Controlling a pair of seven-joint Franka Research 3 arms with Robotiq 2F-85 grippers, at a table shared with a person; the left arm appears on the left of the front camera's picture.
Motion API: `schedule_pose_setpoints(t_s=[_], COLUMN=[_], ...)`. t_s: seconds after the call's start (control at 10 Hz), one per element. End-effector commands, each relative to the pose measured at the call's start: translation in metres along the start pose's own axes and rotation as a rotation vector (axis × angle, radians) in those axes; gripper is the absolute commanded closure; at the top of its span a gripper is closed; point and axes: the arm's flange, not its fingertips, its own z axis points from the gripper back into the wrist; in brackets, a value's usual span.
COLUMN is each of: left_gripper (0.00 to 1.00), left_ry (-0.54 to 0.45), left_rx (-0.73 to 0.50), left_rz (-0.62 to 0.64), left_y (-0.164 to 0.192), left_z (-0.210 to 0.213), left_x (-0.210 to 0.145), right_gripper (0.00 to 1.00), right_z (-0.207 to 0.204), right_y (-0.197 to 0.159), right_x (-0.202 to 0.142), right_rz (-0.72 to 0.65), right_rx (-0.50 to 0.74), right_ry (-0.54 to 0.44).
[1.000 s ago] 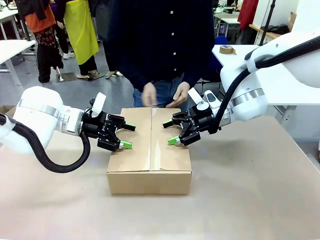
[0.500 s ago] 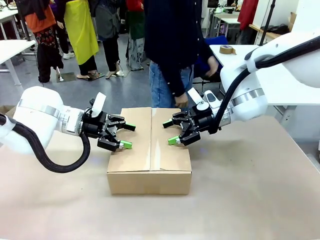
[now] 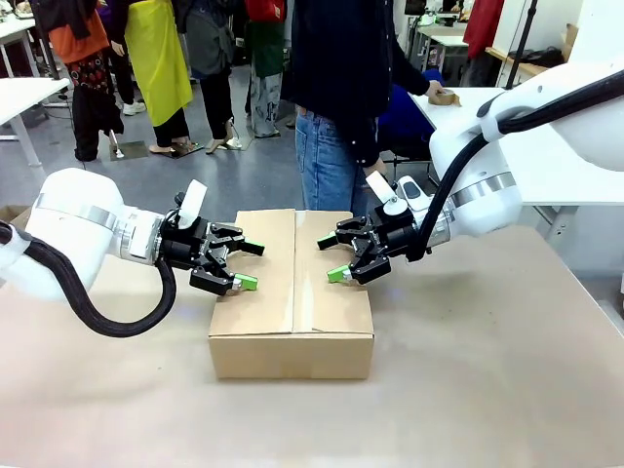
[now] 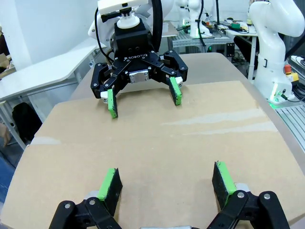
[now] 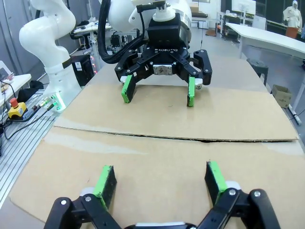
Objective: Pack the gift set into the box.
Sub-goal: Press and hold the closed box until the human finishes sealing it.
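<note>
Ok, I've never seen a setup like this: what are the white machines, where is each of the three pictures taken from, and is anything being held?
The white machines are two robot arms, the left arm and the right arm, at a table. The wide picture is from a fixed camera between them, looking across at a person on the far side. On the table lies one brown cardboard box, flaps closed. The left arm's fingers and the right arm's fingers, tipped green, are spread open over its lid; neither pair holds anything. The other two pictures are from a camera on each wrist, looking along that arm's own fingers toward the opposite arm.
</note>
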Motion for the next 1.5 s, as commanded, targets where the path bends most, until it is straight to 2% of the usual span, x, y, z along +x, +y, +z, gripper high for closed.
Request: schedule_pose_setpoints(t_s=[0.0, 1.4], left_gripper=[0.00, 0.00], left_ry=[-0.003, -0.003], left_rx=[-0.002, -0.002], left_rz=[0.000, 0.000], left_y=[-0.0015, -0.0015], left_z=[-0.0008, -0.0008], left_x=[-0.0033, -0.0033], right_gripper=[0.00, 0.00], right_z=[-0.0004, -0.0004], right_y=[-0.0001, -0.0001], right_x=[-0.0020, -0.0020], right_rz=[-0.003, -0.003], right_rx=[-0.002, -0.002], right_ry=[0.001, 0.001])
